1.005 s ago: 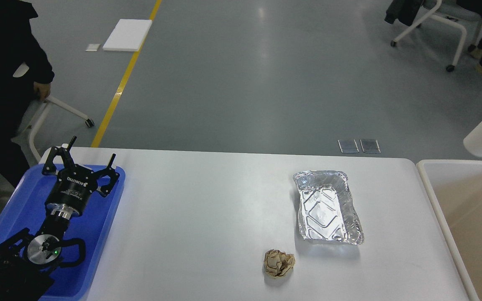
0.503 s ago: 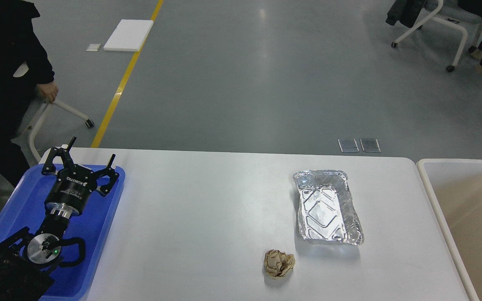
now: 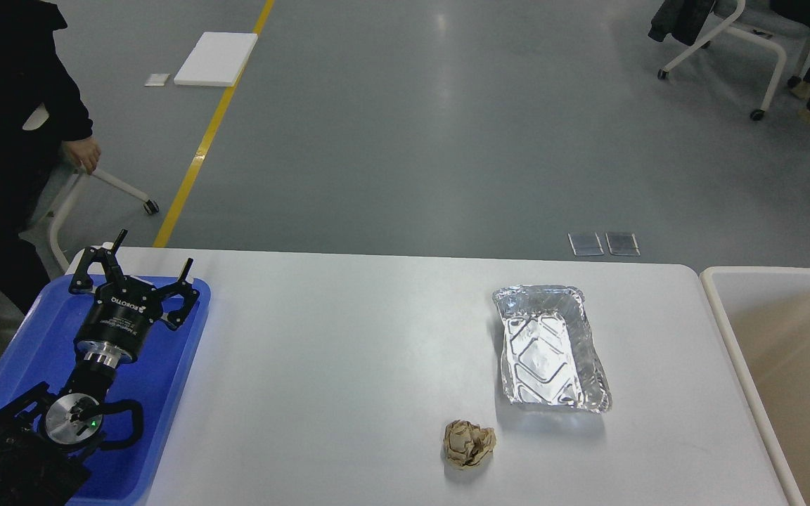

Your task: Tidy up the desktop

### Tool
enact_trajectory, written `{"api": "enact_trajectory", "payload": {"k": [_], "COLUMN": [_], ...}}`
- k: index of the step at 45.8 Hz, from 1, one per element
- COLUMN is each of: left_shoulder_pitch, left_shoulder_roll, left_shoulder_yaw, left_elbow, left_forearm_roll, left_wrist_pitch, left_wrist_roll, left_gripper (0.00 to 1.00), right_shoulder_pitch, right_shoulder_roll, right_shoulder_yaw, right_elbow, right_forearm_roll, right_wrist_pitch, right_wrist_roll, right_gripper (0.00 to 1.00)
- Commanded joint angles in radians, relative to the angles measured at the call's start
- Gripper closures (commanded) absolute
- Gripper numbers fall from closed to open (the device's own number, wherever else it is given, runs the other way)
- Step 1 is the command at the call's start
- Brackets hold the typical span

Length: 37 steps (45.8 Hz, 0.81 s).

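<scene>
Foil: 1 tray (image 3: 551,348); paper: 1 ball (image 3: 469,443).

Grey floor (image 3: 447,140), yellow line (image 3: 201,147)

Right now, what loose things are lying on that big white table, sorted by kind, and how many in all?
Foil tray: 1
Crumpled brown paper ball: 1
Total: 2, both lying loose on the desktop. The left claw hangs open over the blue tray, holding nothing.

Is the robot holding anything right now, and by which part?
The right pincer holds a white cup; the left pincer is open above the blue tray; the right isn't in view.
</scene>
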Motion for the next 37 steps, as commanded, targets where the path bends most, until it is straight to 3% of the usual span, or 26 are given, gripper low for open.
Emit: {"api": "enact_trajectory", "payload": {"k": [1,21,31,32,37], "left_shoulder_pitch": [0.0,0.0,0.0,0.0,0.0], "left_shoulder_roll": [0.0,0.0,0.0,0.0,0.0], "left_shoulder_yaw": [0.0,0.0,0.0,0.0,0.0], "left_elbow": [0.0,0.0,0.0,0.0,0.0], "left_forearm_roll": [0.0,0.0,0.0,0.0,-0.002], "left_wrist_pitch": [0.0,0.0,0.0,0.0,0.0], "left_wrist_roll": [0.001,0.0,0.001,0.0,0.0], "left_gripper": [0.01,0.01,0.01,0.01,0.01], "right_shoulder_pitch": [-0.157,-0.292,-0.294,-0.292,-0.283], "right_shoulder_roll": [0.075,0.187,0.19,0.19,0.187], "right_shoulder_yaw": [0.031,0.034,0.113,0.12,0.124], "right_elbow": [-0.061,-0.132,-0.133,-0.133,-0.141], "right_forearm_roll": [0.009,0.03,0.032,0.032,0.032], "right_wrist_pitch": [-0.16,-0.313,-0.318,-0.318,-0.332], "right_wrist_roll": [0.0,0.0,0.001,0.001,0.001], "right_gripper": [1.0,1.0,1.0,0.95,0.41]}}
